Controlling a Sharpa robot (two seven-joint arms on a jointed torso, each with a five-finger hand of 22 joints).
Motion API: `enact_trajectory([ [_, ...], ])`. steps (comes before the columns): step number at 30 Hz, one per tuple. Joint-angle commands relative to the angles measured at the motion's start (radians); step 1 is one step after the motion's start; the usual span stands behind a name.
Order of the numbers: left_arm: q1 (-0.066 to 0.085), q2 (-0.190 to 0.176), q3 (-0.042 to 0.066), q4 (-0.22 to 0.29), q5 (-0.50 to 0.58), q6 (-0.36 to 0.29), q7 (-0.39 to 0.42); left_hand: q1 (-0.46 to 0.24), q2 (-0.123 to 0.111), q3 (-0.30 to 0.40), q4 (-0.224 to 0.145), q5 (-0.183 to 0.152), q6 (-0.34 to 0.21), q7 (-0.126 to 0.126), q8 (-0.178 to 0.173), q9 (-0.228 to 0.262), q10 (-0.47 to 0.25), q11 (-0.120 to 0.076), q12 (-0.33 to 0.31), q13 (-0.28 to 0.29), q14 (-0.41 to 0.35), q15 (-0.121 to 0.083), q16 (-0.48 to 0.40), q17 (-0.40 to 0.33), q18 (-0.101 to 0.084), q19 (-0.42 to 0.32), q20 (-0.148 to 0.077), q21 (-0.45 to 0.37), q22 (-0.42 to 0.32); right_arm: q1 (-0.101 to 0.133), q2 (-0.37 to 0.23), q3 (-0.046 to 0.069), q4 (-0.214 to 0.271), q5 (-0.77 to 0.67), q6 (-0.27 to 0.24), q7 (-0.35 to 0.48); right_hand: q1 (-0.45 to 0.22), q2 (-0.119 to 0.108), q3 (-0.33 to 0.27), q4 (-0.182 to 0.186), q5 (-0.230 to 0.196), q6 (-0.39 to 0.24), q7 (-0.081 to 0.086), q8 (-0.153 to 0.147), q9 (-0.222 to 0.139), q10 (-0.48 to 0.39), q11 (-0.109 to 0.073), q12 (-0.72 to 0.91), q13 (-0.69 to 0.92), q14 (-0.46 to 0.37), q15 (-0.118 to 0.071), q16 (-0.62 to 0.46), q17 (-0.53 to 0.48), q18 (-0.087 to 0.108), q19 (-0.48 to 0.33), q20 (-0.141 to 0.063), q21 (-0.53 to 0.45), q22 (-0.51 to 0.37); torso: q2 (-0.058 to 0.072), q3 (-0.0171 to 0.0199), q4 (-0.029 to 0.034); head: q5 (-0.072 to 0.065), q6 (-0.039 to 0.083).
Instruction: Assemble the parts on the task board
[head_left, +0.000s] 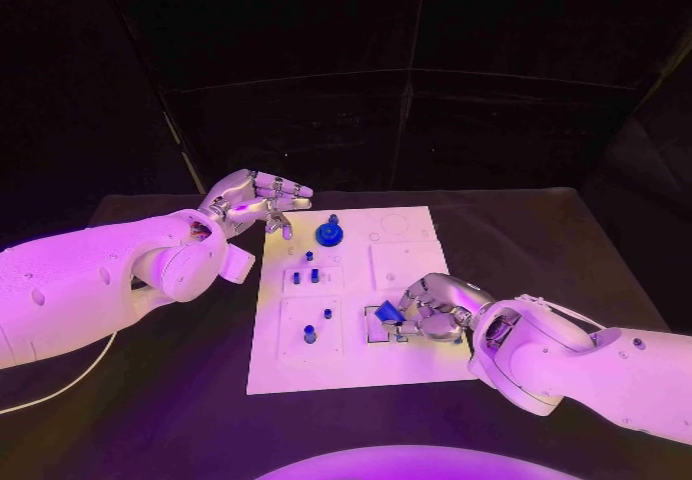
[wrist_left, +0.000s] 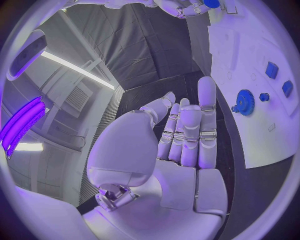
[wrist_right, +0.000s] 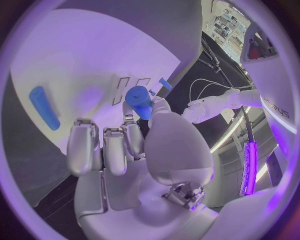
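A white task board (head_left: 346, 372) lies in the middle of a black counter (head_left: 577, 250). The right robot hand (head_left: 440, 305) rests at the board's near right part, pinching one blue part (head_left: 388, 313) between thumb and fingers. The left robot hand (head_left: 257, 198) hovers just off the board's far left corner, fingers loosely together, holding nothing. One blue gear (head_left: 330, 233) lies at the board's far edge. About six smaller blue pieces (head_left: 310, 334) sit along the board's left half.

White task board (head_left: 411, 370) flat mid-table, blue gear (head_left: 330, 234) lying flat near its far edge, small blue parts (head_left: 304, 277) standing in left-side slots, blue block (head_left: 388, 313) at its right.
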Motion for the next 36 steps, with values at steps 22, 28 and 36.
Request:
enact_trajectory([
  [22, 0.002, 0.002, 0.000, 0.007, 0.001, 0.014, 0.002, -0.005, 0.009, -0.001, 0.006, 0.005, -0.004, 0.000, -0.002, 0.000, -0.009, -0.001, 0.005, 0.001, -0.008, 0.001, 0.004, -0.001, 0.012, -0.004, 0.000, -0.006, -0.001, 0.002, 0.067, 0.001, -0.046, 0.017, 0.043, -0.056, -0.173, 0.008, -0.107, 0.006, -0.292, 0.066, -0.031, -0.043, 0.023, 0.005, -0.003, -0.016, 0.003, 0.076, -0.004, 0.000, 0.108, -0.019, -0.001, -0.001, 0.000, -0.003, -0.002, 0.0005, -0.0007, 0.008, -0.007],
  [28, 0.002, 0.001, 0.000, 0.007, 0.001, 0.014, 0.001, -0.005, 0.009, -0.001, 0.006, 0.005, -0.004, 0.000, -0.002, 0.000, -0.009, -0.001, 0.005, 0.001, -0.008, 0.001, 0.004, -0.001, 0.012, -0.004, 0.000, -0.006, -0.001, 0.002, 0.065, 0.001, -0.046, -0.002, 0.021, -0.071, -0.273, -0.066, -0.082, 0.011, -0.362, 0.066, -0.029, -0.052, 0.037, -0.002, -0.001, -0.029, -0.006, 0.075, -0.002, -0.004, 0.102, -0.018, -0.002, 0.000, -0.004, -0.007, -0.001, 0.0005, -0.0008, 0.008, -0.006],
  [36, 0.002, 0.000, 0.000, 0.007, 0.001, 0.015, -0.002, -0.005, 0.009, -0.001, 0.006, 0.005, -0.004, 0.000, -0.002, 0.000, -0.009, -0.001, 0.005, 0.001, -0.008, 0.001, 0.004, -0.001, 0.012, -0.004, 0.000, -0.006, -0.001, 0.002, 0.062, 0.001, -0.043, -0.020, 0.006, -0.080, -0.316, -0.114, -0.035, 0.012, -0.369, 0.064, -0.029, -0.058, 0.046, -0.004, 0.000, -0.036, -0.008, 0.074, -0.002, -0.006, 0.099, -0.018, -0.003, 0.000, -0.006, -0.009, -0.001, 0.0003, -0.0007, 0.008, -0.007],
])
